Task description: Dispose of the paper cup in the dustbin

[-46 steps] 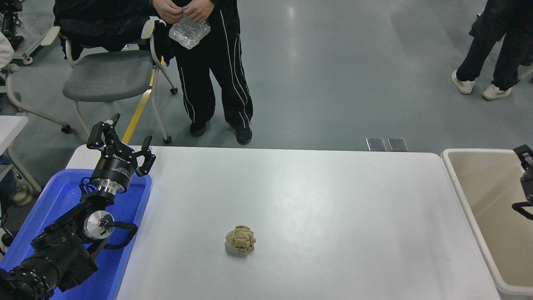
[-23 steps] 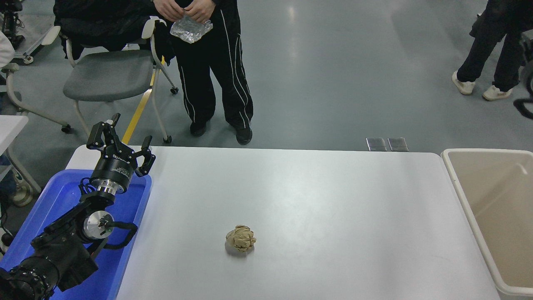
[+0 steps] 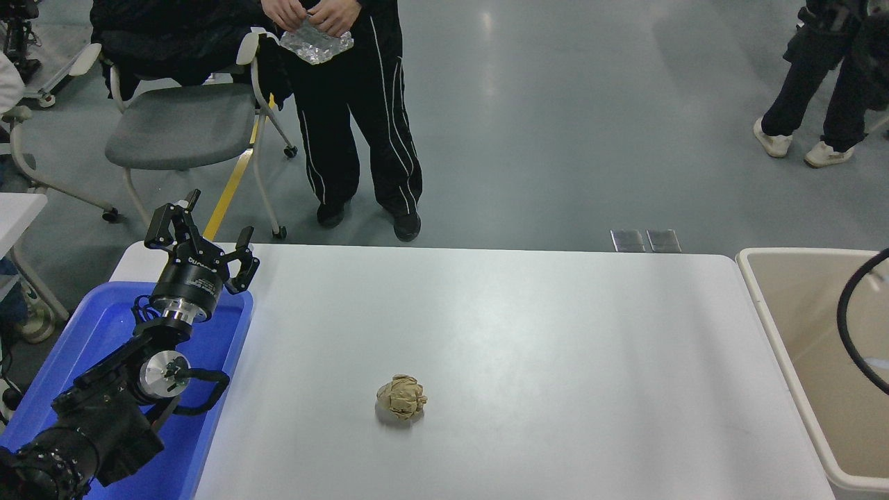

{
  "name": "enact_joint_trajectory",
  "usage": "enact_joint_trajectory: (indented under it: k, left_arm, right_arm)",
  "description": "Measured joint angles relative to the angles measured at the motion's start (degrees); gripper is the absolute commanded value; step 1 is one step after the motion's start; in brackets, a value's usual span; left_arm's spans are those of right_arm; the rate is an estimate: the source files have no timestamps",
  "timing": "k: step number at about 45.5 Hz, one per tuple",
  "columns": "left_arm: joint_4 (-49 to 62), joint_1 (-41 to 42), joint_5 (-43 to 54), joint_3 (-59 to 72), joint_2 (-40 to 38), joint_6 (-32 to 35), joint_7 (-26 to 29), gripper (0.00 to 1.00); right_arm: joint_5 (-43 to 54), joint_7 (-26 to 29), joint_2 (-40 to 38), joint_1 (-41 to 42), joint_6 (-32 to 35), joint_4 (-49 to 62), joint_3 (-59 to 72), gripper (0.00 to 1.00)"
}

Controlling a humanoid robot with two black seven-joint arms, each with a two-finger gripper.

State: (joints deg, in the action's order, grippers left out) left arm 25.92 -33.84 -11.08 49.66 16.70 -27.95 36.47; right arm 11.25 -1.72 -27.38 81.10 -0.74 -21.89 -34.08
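The paper cup is out of view. The beige dustbin (image 3: 771, 326) stands off the table's right end, and what I can see of its inside is bare. My left gripper (image 3: 201, 229) is open and parked at the lower left, above the blue tray. My right gripper is out of view; only a black cable loop (image 3: 851, 326) of that arm shows at the right edge, over the dustbin.
A crumpled brown paper ball (image 3: 401, 398) lies on the white table (image 3: 521, 326), front of centre. A blue tray (image 3: 104, 326) sits at the left under my left arm. A person (image 3: 354, 104) stands at the far side holding a clear plastic wrapper. A chair (image 3: 180, 125) stands at far left.
My right gripper, seen over the dustbin one second ago, has left the view; only a cable loop shows now. The person has lifted the plastic wrapper slightly.
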Motion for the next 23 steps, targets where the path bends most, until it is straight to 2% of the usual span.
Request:
enact_joint_trajectory:
  k: [7, 17, 23]
  left_arm:
    - [0.00, 0.00, 0.00, 0.00, 0.00, 0.00, 0.00, 1.00]
    - [0.00, 0.00, 0.00, 0.00, 0.00, 0.00, 0.00, 1.00]
    - [0.01, 0.00, 0.00, 0.00, 0.00, 0.00, 0.00, 1.00]
  right_arm:
    - [0.00, -5.98, 0.72, -6.62, 0.03, -3.40, -2.32, 0.99]
    - [0.50, -17.45, 3.61, -16.83, 0.08, -6.58, -4.89, 0.99]
    - [0.66, -20.84, 5.49, -22.25, 0.08, -7.32, -5.55, 0.99]
